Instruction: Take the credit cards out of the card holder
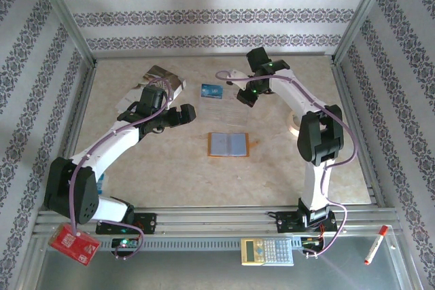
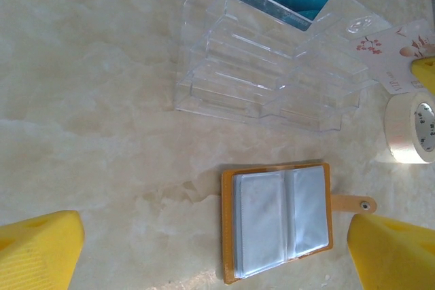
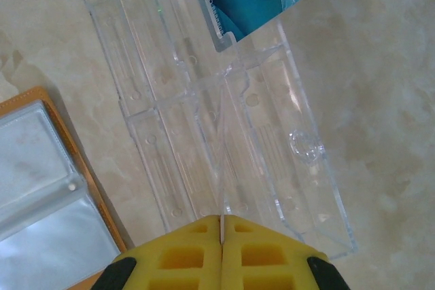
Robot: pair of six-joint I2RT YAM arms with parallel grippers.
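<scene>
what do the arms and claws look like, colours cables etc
Both the left arm and right arm have white links, bulky black joints and a thin purple cable looped alongside. Small green lights glow near the right claw. Up close the claw fingers are chunky yellow blocks with moulded recesses.

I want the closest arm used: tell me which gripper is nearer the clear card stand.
Right. The right gripper, shut, hovers at the clear card stand's edge; the left gripper, open, hangs farther off to its left.
</scene>
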